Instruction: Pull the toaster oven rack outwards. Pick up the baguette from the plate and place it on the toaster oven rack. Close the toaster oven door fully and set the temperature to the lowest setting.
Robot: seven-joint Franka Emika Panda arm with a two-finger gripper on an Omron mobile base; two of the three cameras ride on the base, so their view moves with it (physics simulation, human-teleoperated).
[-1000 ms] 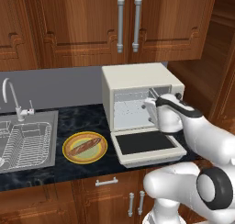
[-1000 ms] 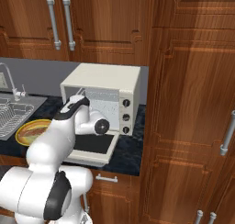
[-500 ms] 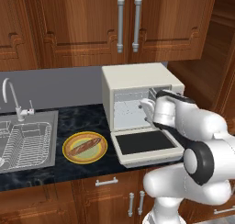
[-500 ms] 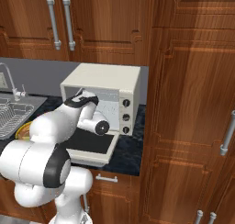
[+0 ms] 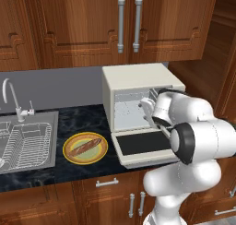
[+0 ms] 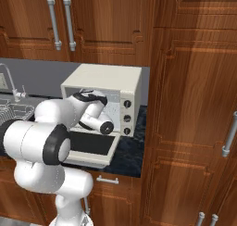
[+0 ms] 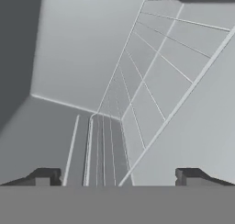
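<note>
The pincer is released, its 2 tips spread wide inside the toaster oven, facing the toaster oven rack. Risk: clenching past the thin wire misses it. The baguette waits on the plate, left on the tabletop.

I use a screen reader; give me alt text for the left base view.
A white robot arm reaches its gripper into an open toaster oven on a dark counter, its door folded down flat. To the left, a baguette lies on a yellow-rimmed plate beside a sink.
</note>
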